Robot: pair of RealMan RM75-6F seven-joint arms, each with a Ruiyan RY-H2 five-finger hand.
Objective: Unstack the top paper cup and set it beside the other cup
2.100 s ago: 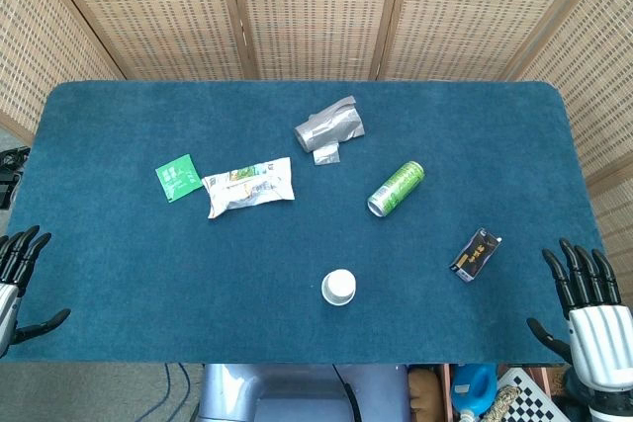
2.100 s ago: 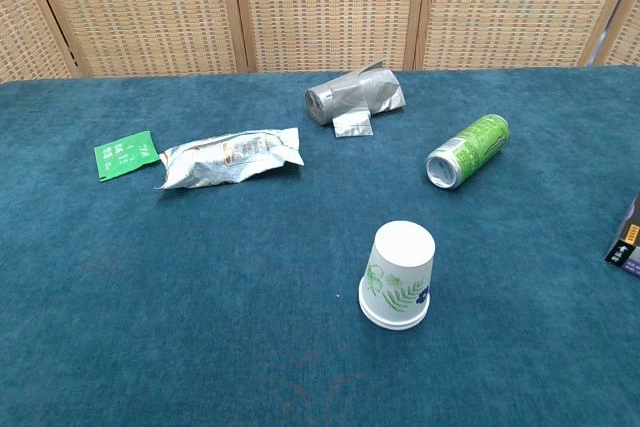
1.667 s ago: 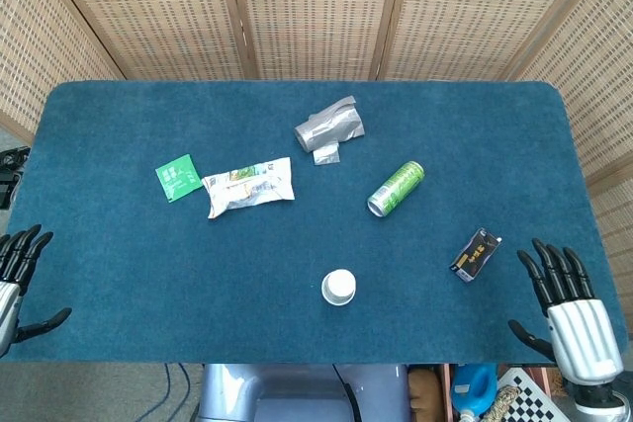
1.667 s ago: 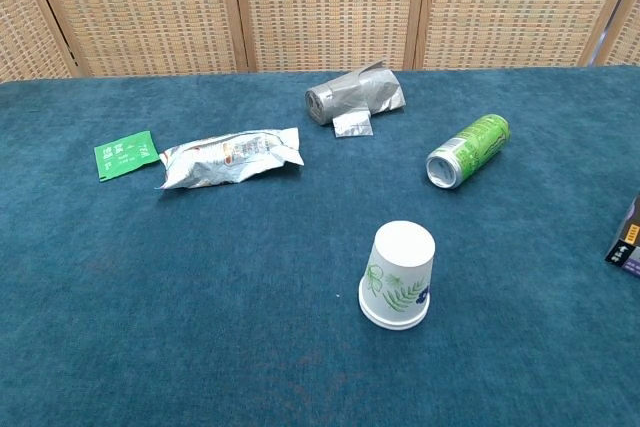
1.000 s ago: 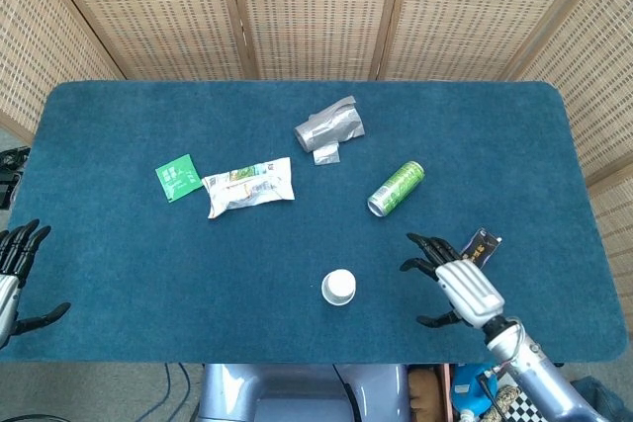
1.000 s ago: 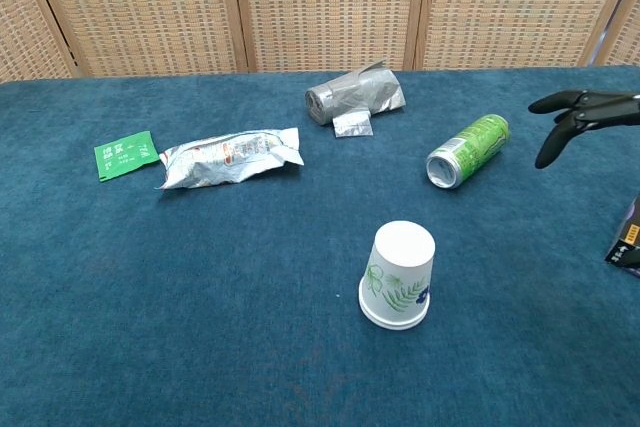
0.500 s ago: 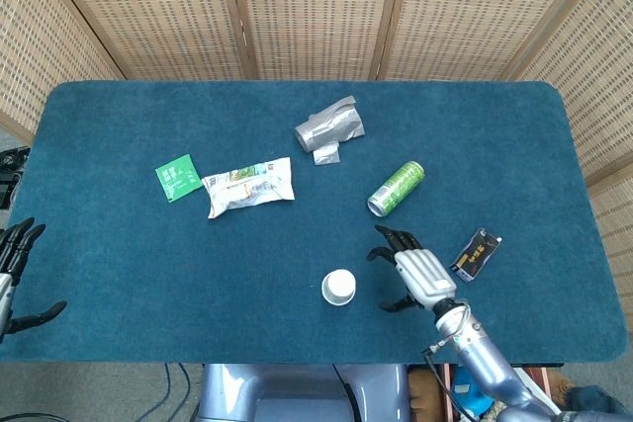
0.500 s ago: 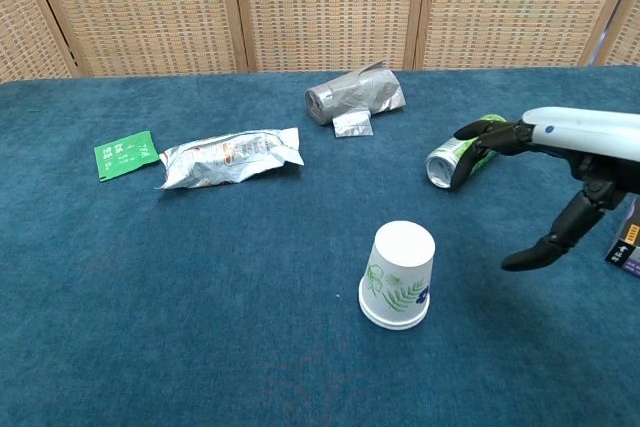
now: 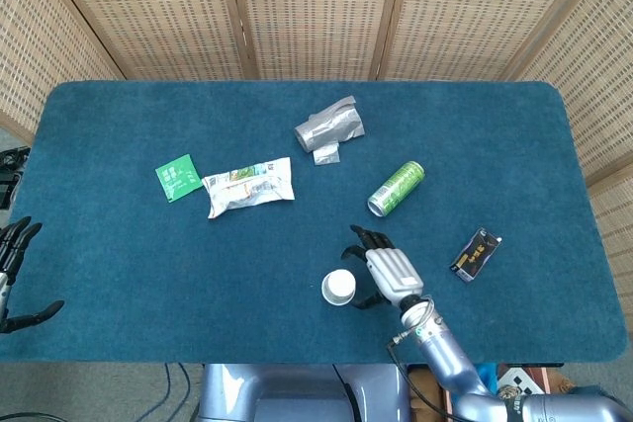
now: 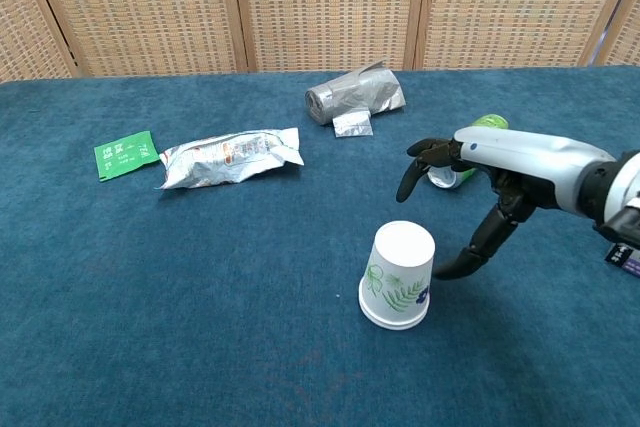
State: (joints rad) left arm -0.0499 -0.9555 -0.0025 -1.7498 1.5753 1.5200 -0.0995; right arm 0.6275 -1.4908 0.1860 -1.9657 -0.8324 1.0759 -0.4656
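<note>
A white paper cup stack [image 9: 338, 288] [image 10: 399, 274] with a green leaf print stands upside down near the table's front edge. My right hand [image 9: 381, 268] [image 10: 478, 184] hovers just right of it, fingers spread and curved toward the cup, holding nothing and not touching it. My left hand [image 9: 14, 271] is at the far left table edge, fingers apart, empty; the chest view does not show it.
A green can [image 9: 396, 188] lies on its side behind the right hand. A crumpled silver wrapper [image 9: 330, 126], a snack bag [image 9: 249, 185], a green packet [image 9: 178, 177] and a small dark box [image 9: 476, 254] lie on the blue table [image 9: 119, 244].
My right hand has swept left from the table's right edge to just beside the cup. The left hand has drifted slightly further off the left edge. The cup has not moved.
</note>
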